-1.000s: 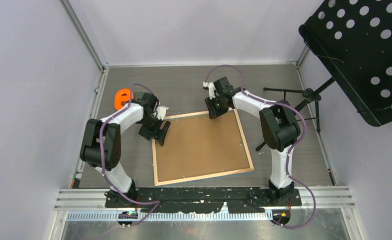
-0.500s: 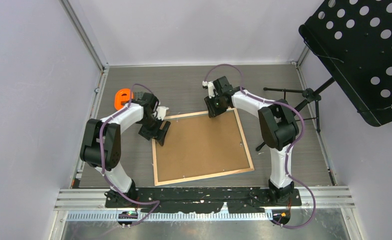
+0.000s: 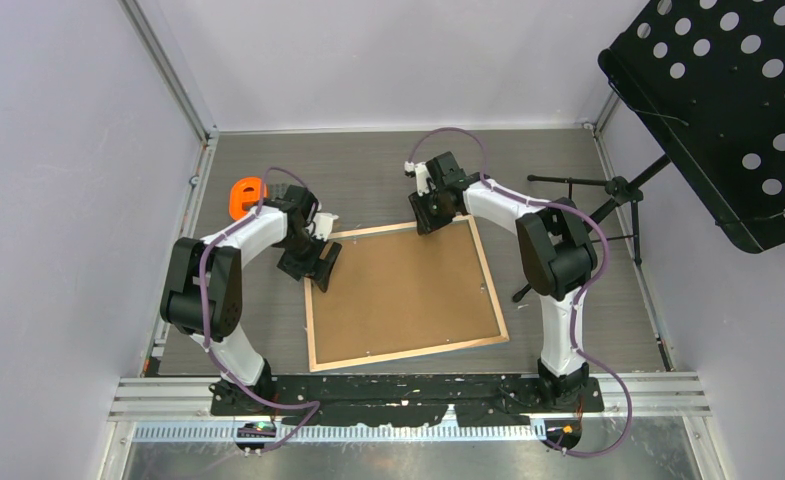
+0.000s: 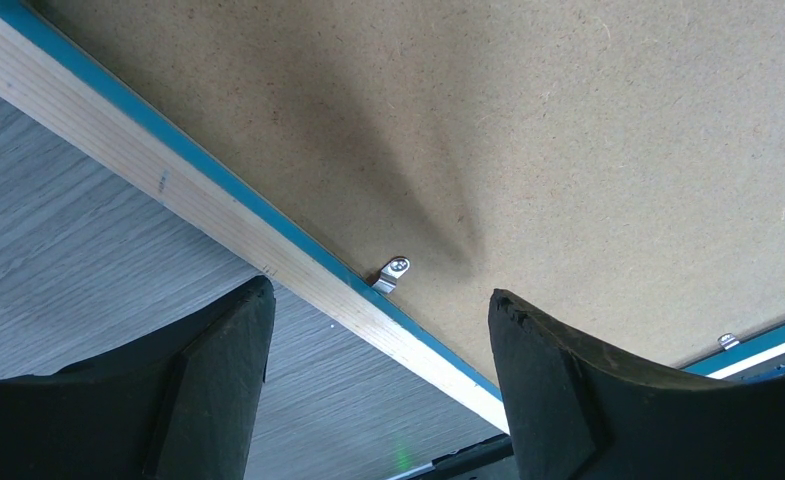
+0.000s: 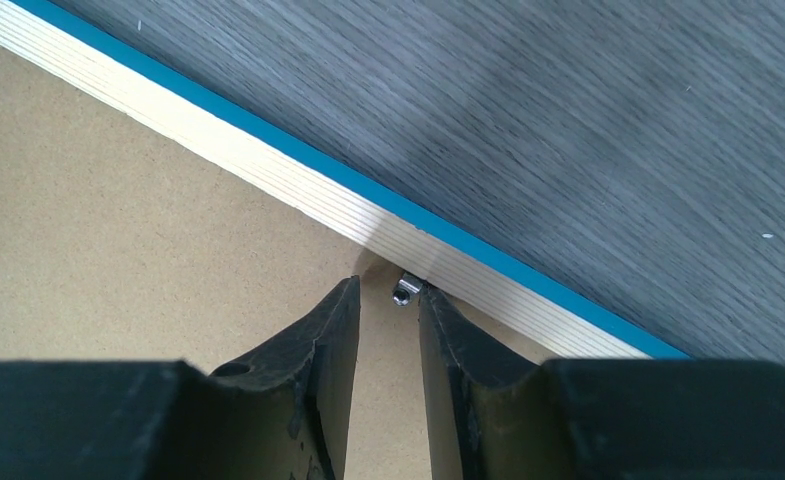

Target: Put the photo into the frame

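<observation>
The frame (image 3: 408,353) lies back-up on the counter (image 3: 368,160), light wood rails uppermost with a blue strip along them. A plain brown backing board (image 3: 403,290) fills its opening. The photo is not visible in any view, and whether it sits under the board cannot be told.

The left hand (image 3: 313,268) hangs over the frame's left rail near the far-left corner, spread wide and holding nothing. Its 2 fingers (image 4: 213,340) straddle the rail, one over the counter outside the frame and the other over the board. A small metal tab (image 4: 393,272) on that rail shows in the gap between them.

The right hand (image 3: 430,218) is at the frame's far rail, over the board's edge. Its fingers are narrowly parted with another metal tab between their tips. The tab (image 5: 405,290) lies just beside the tip of one finger, against the rail's inner side.

An orange object (image 3: 247,196) sits on the counter beyond the frame's far-left corner.
</observation>
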You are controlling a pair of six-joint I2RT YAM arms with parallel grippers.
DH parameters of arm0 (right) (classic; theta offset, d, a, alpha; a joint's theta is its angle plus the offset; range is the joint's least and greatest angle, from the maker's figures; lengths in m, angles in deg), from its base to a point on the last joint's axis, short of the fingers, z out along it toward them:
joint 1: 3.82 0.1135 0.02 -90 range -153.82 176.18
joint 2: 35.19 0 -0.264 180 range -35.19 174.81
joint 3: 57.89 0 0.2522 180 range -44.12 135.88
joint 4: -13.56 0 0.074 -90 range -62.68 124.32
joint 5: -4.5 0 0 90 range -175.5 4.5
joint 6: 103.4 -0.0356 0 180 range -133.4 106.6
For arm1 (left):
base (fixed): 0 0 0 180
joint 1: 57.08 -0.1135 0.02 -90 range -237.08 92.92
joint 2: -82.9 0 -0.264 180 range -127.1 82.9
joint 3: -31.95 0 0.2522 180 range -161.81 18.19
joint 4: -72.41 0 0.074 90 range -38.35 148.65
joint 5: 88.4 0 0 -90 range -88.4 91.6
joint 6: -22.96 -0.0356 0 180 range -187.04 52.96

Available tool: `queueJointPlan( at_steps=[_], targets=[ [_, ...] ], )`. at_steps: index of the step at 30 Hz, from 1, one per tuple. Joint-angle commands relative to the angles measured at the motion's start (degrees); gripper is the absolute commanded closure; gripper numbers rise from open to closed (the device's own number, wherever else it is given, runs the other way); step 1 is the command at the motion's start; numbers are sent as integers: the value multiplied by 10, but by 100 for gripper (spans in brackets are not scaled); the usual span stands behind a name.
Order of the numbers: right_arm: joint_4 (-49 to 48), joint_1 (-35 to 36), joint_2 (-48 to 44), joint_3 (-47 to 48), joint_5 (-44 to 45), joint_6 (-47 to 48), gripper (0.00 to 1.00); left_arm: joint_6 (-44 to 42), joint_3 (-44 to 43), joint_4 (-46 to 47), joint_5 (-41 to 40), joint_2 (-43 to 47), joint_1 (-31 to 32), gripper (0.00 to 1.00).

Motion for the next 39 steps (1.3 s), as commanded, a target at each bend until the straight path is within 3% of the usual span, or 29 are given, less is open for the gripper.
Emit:
queueJointPlan(
  at_steps=[1,12,19,39],
  targets=[
    [-23,3,8,13,-12,9,65,-5,-14,1,6,8,2,23],
    [-17,-3,-24,4,18,16,63,-5,-15,1,3,9,2,23],
    [0,-12,-105,-30,40,59,49,-4,-14,2,1,11,2,23],
    [67,-35,-393,-329,72,233,43,-5,-14,4,5,19,2,23]
  ],
)
